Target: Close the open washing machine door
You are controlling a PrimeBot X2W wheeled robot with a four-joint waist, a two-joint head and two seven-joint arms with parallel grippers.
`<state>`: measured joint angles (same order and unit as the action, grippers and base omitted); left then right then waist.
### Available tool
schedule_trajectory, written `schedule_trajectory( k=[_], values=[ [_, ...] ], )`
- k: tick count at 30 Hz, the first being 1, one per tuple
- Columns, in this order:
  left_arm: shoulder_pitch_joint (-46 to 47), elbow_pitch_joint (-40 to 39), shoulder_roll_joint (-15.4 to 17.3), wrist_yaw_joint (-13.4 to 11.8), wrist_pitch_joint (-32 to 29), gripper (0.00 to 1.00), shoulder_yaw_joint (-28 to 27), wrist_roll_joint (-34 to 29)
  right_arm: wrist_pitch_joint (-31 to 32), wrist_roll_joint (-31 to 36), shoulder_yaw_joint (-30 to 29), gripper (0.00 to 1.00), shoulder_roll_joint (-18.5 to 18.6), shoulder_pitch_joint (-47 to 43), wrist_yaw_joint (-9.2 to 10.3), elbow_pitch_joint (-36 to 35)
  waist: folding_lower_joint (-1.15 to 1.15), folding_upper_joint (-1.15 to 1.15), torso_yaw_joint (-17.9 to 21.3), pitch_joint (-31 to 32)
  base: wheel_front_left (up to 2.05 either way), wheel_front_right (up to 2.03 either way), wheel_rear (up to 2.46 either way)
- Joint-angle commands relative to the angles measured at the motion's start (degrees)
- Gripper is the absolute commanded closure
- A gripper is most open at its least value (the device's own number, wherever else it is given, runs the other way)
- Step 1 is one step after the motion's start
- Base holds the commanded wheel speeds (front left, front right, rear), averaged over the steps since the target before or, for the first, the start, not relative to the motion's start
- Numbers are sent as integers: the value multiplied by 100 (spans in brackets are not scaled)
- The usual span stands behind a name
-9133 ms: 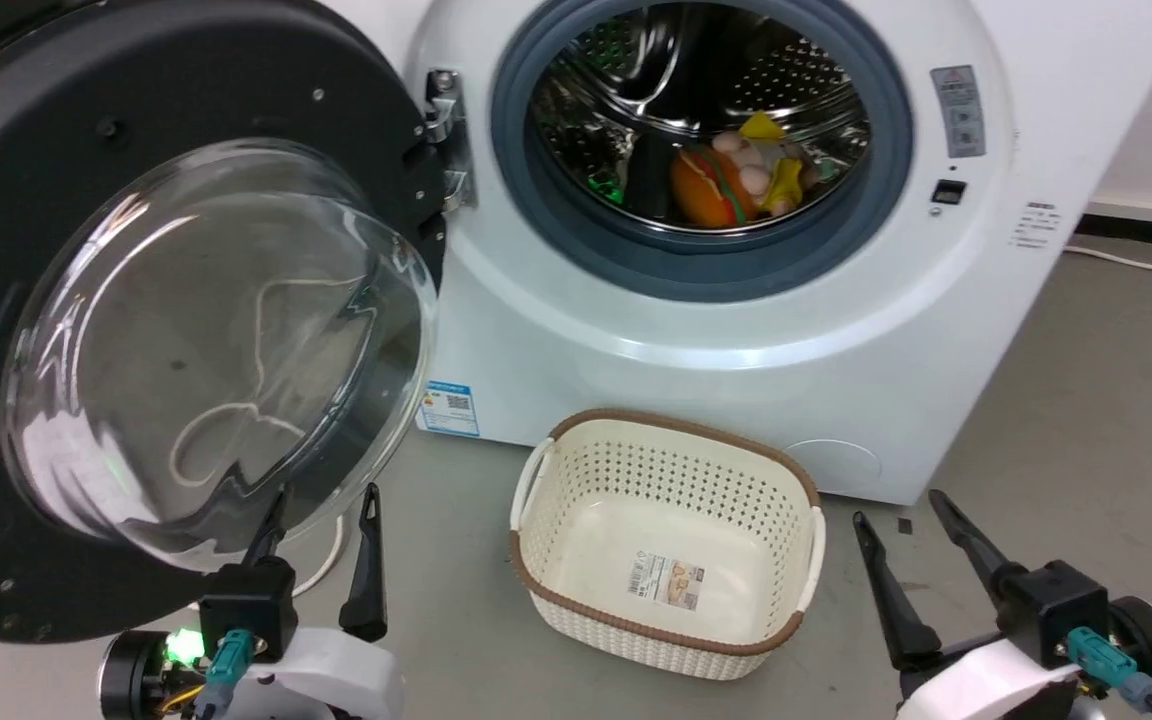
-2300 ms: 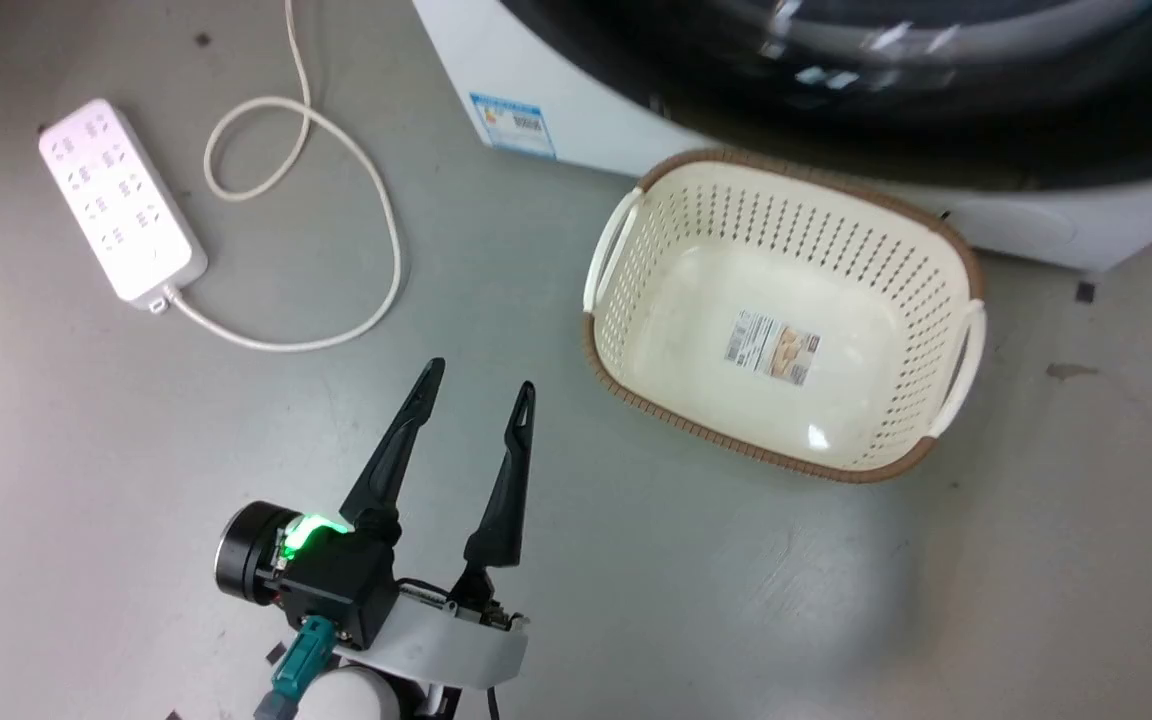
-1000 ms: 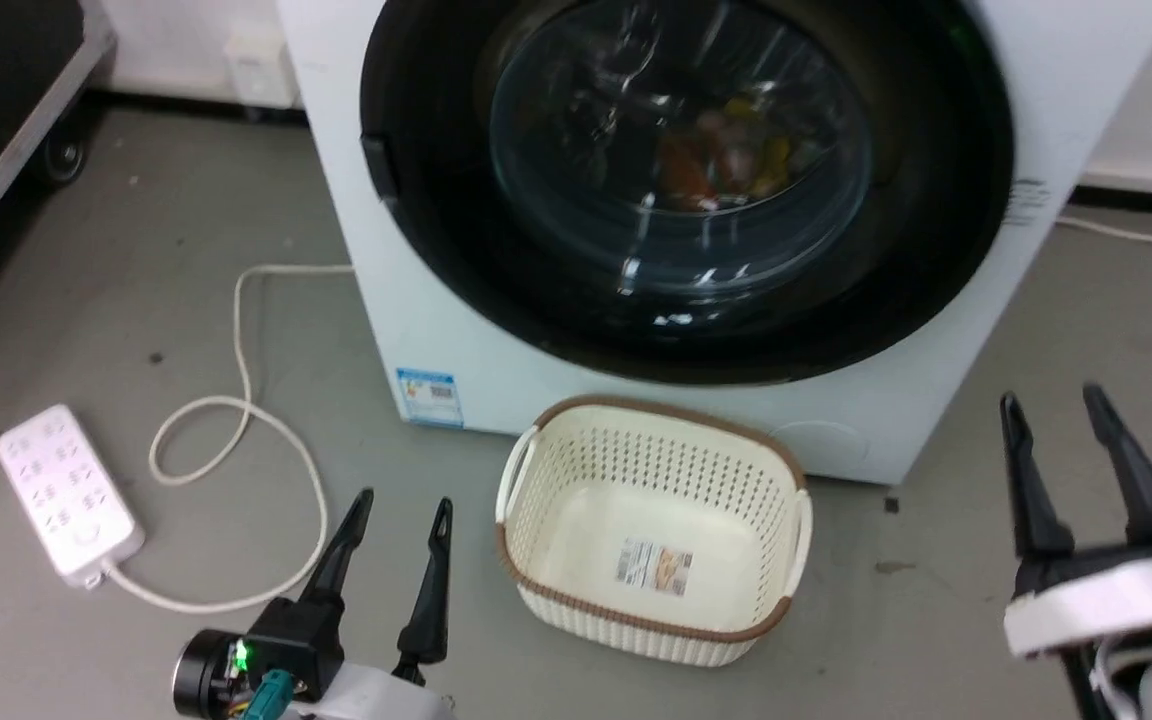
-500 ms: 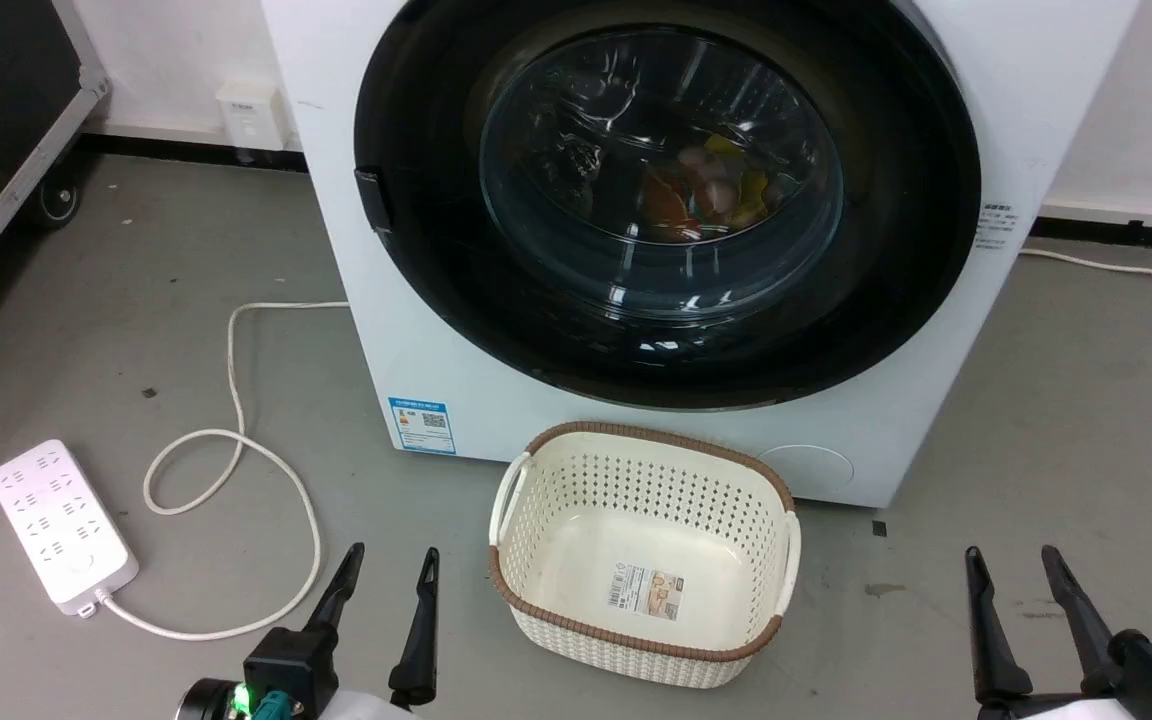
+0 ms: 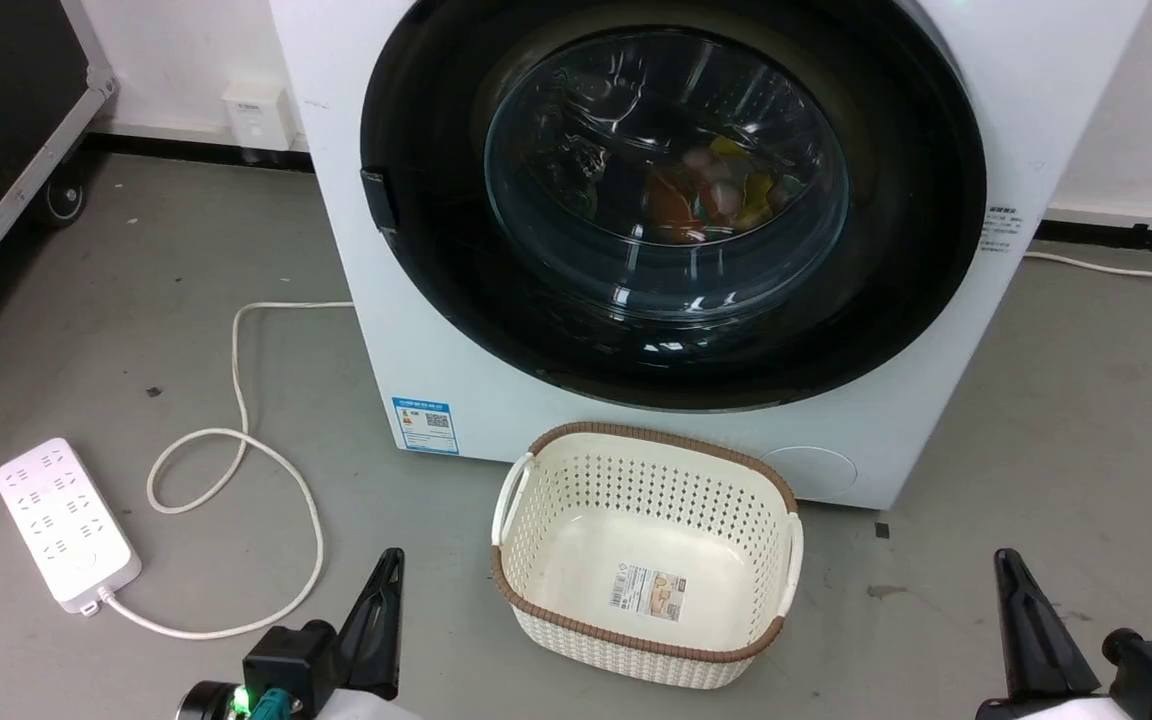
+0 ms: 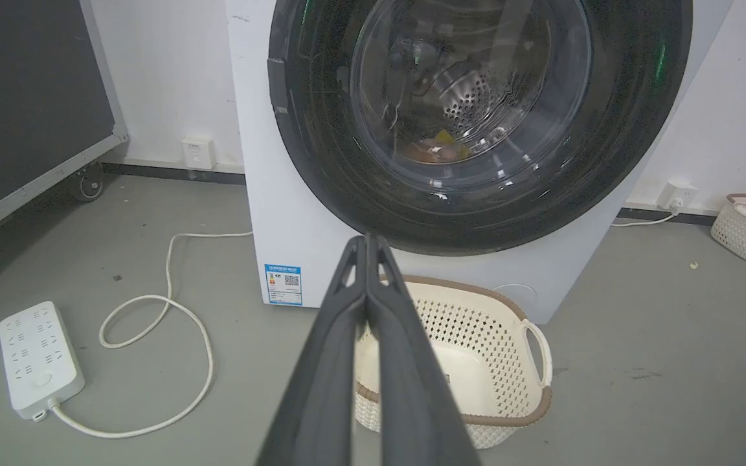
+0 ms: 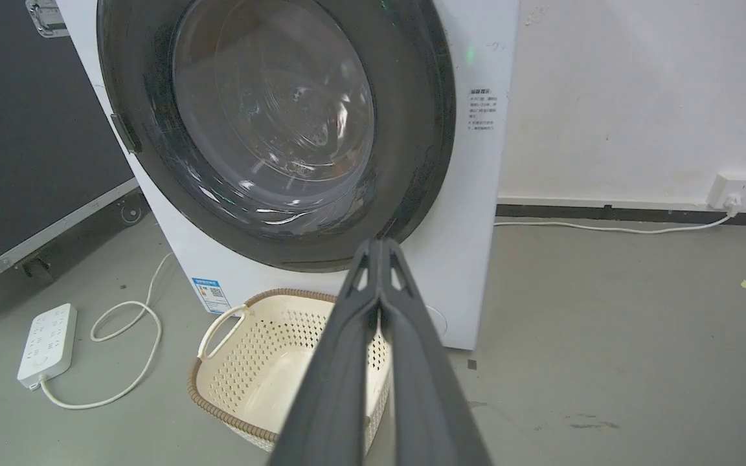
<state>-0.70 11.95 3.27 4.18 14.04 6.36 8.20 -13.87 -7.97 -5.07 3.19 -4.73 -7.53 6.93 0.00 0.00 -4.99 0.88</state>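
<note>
Head view: the door [image 5: 673, 200] is closed, flat against the front of the washer [image 5: 436, 350]. Its black ring spans almost the whole width and its glass bowl sits at the centre. Through the glass, orange and yellow things [image 5: 706, 195] lie low in the drum, too blurred to name. A small blue label [image 5: 426, 427] sits low on the washer's left front.

On the floor [image 5: 1066, 400] just in front of the washer stands a cream basket [image 5: 646, 437] with a brown rim and a paper label on its bottom. Whether it touches the washer cannot be told. Further left lies a white power strip [image 5: 66, 525], and its cord [image 5: 236, 400] loops away toward the washer's left side.

The left hand [image 5: 392, 560] is at the near edge, left of the basket, and the right hand [image 5: 1008, 562] is at the near right. Both are well apart from the door. In the wrist views each hand's fingers [image 6: 347, 362] are pressed together up to the tips with nothing between them, pointing at the washer.
</note>
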Motion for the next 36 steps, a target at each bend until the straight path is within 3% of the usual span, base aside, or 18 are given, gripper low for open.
schedule_trajectory(
  k=[1,36],
  values=[
    [5,-47,-3,-26,-36,100,-31,-44,30,40,21,100,-2,31,0,-37,0,0,7,-1,0,0,0],
    [24,-391,-13,-143,-446,100,-212,-277,437,267,166,100,-11,164,1,-234,0,0,154,-28,0,0,0]
  ],
)
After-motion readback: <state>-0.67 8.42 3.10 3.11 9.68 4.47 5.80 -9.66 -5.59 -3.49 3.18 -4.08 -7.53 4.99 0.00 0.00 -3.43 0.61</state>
